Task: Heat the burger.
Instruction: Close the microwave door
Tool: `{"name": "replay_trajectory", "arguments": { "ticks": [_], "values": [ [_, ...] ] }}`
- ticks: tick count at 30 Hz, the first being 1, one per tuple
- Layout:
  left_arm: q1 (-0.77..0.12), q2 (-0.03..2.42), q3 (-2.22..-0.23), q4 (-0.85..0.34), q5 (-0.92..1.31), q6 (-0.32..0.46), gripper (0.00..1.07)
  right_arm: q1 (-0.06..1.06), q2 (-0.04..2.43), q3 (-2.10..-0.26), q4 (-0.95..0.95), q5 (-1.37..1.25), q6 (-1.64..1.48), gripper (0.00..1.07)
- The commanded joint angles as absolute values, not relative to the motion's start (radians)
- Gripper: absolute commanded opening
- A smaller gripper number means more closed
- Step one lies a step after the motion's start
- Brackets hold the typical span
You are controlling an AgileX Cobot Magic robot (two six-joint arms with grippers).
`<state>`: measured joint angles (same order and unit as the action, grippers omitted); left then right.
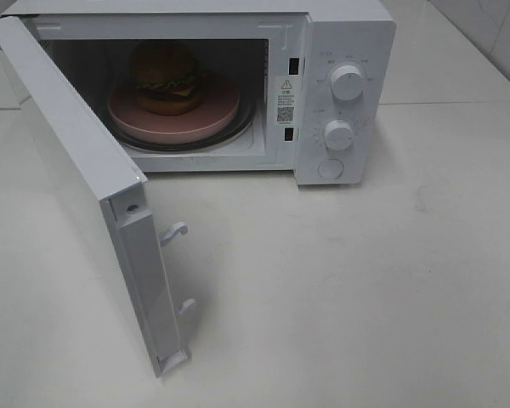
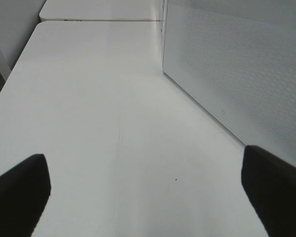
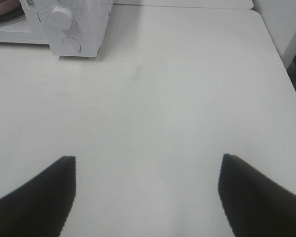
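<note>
The burger (image 1: pixel 165 78) sits on a round pink plate (image 1: pixel 174 116) inside the white microwave (image 1: pixel 340 51), whose door (image 1: pixel 85 195) stands swung wide open toward the front left. Neither arm shows in the exterior high view. My left gripper (image 2: pixel 145 190) is open over bare table, with the outer face of the microwave door (image 2: pixel 237 64) beside it and nothing between its dark fingertips (image 2: pixel 19 192). My right gripper (image 3: pixel 147 192) is also open and empty above the table, well back from the microwave's control panel (image 3: pixel 69 24).
Two white knobs (image 1: pixel 347 82) and a round button (image 1: pixel 330 168) sit on the microwave's right panel. The open door's latch hooks (image 1: pixel 175 231) stick out over the white table (image 1: pixel 365 280). A table edge (image 3: pixel 281 59) runs along the right arm's side.
</note>
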<state>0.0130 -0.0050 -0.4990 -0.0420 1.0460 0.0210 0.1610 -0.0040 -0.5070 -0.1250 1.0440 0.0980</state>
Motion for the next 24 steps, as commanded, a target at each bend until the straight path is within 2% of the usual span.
{"name": "replay_trajectory", "arguments": {
  "ticks": [1,24],
  "values": [
    [0.009,-0.025,-0.497,-0.041,1.04,0.02,1.05,0.153,-0.031,-0.504,-0.125,1.036,0.092,0.76],
    [0.009,-0.025,-0.497,-0.041,1.04,0.02,1.05,0.153,-0.031,-0.504,-0.125,1.036,0.094,0.76]
  ]
}}
